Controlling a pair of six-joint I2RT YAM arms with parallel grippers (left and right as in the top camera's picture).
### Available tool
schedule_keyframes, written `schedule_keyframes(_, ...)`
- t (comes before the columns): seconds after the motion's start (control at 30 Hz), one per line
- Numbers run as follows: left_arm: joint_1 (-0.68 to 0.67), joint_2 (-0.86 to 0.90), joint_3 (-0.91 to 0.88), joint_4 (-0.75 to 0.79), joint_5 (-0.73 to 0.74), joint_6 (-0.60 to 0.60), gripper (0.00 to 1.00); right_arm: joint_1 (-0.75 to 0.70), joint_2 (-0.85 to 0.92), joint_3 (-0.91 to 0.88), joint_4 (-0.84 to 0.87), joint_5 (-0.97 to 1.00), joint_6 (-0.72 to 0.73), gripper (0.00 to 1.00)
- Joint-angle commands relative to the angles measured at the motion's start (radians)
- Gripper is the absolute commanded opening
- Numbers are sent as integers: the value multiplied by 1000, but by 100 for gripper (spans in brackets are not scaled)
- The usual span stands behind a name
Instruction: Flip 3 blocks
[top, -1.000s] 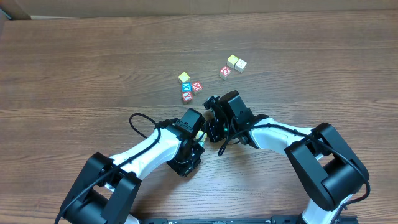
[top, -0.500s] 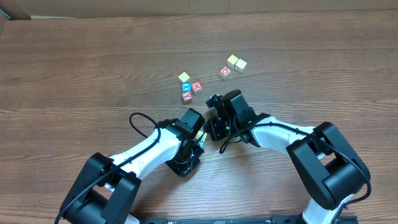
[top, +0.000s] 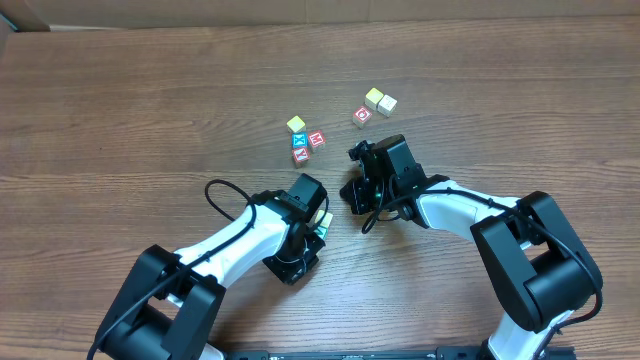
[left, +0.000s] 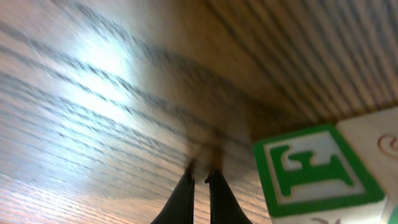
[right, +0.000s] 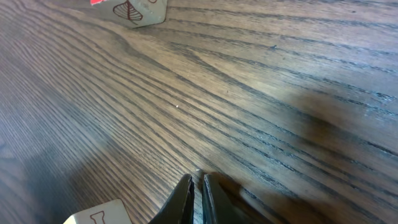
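Observation:
A wooden block (top: 323, 220) with a green-framed letter face (left: 314, 171) lies on the table just right of my left gripper (top: 315, 213). That gripper (left: 200, 178) is shut on nothing, its tips at the wood. My right gripper (top: 353, 197) hovers a little to the block's upper right, shut and empty (right: 198, 182). A cream corner of the block (right: 99, 214) beside the green-framed one shows at the bottom left of the right wrist view. A pale yellow block (top: 296, 124) lies further back. A yellowish block (top: 373, 97) and a cream block (top: 387, 104) sit together at the back right.
Two red-lettered cubes (top: 316, 139) (top: 300, 156) and a blue-lettered cube (top: 299, 141) cluster by the pale yellow block. Another red-lettered cube (top: 362, 116) lies near the back pair. A cube with a red mark (right: 134, 11) shows at the right wrist view's top edge.
My right gripper has drawn away from the left gripper, up and to the right. The left arm and the green-faced block have hardly moved.

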Motion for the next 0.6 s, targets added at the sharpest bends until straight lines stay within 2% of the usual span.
schedule_keyframes(0.0,43,11,-6,-9,-87,63,4,-9,42,2,-17,18,-40,10)
schedule_keyframes(0.3,67,11,-6,57,-65,259,4,-9,42,5,-17,-53,-115,11)
schedule_keyframes(0.57,67,11,-6,66,-63,268,4,-9,42,5,-22,-178,-192,11)
